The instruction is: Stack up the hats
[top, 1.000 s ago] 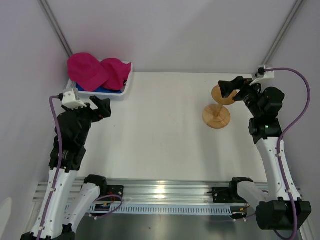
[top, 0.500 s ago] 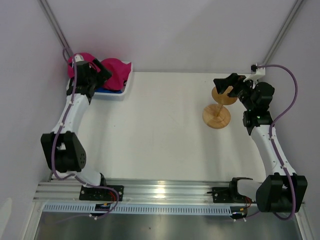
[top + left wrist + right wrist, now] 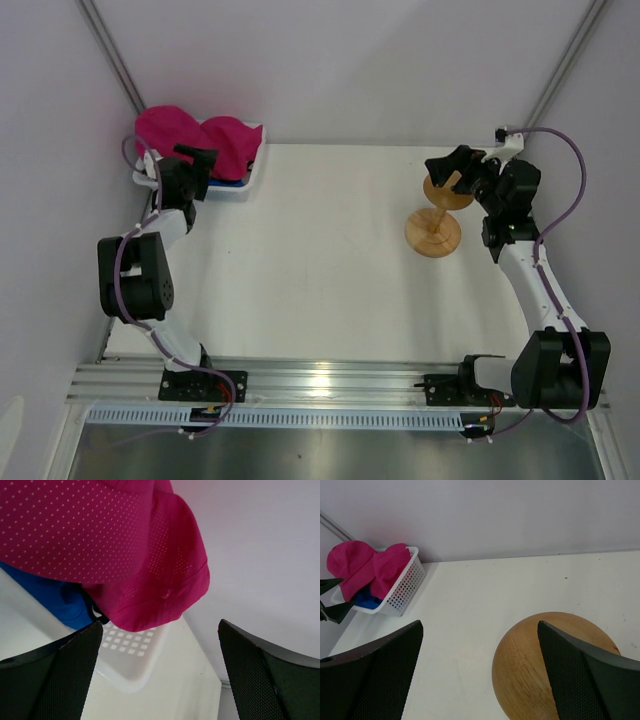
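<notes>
Left jaws wide before pink hats (image 3: 125,545)

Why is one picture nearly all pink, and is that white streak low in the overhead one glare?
Left wrist view: the camera sits so close to the magenta-pink dotted fabric cap that it fills the upper frame. Top view: yes, light glares off the silver metal rail; shadows are faint. Right wrist view: even light, the round wooden stand top looms large.

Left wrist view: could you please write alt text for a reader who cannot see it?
Two magenta-pink hats lie piled over a blue hat in a white mesh basket, close ahead. The left pincer is open, its fingers at the bottom corners.
</notes>
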Robot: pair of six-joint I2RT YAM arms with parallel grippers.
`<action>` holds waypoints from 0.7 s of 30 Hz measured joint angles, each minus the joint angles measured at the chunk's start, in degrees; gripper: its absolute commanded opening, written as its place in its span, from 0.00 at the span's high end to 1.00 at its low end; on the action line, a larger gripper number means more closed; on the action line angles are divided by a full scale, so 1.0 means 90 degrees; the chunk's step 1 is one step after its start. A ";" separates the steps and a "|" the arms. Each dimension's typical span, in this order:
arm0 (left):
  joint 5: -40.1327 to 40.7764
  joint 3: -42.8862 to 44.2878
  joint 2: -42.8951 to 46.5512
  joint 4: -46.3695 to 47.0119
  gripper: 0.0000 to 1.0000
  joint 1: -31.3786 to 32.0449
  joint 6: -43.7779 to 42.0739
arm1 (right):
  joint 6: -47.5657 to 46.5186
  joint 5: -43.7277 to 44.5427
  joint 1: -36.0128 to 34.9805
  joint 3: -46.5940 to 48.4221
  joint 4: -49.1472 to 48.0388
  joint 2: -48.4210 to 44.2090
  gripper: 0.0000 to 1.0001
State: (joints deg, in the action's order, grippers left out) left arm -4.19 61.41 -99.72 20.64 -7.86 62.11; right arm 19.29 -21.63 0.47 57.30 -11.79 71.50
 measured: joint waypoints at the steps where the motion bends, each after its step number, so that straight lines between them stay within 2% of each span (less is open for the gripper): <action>1: 0.0015 0.0000 -0.0073 0.0223 0.00 0.0000 0.0097 | -0.0002 0.0044 0.0000 0.0017 0.0019 0.0036 0.00; 11: 0.0498 -0.0007 -0.0398 0.1088 0.01 0.0000 0.0563 | 0.0036 0.0206 0.0000 0.0163 -0.0041 0.0325 0.01; 21: 0.0933 0.0019 -0.0668 0.0969 0.05 0.0075 0.1263 | 0.0044 0.0255 0.0000 0.0389 -0.0010 0.0510 0.00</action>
State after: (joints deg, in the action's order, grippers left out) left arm 4.21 61.58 -105.73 29.36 -7.18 73.47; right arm 19.68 -19.33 0.47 60.80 -11.88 76.09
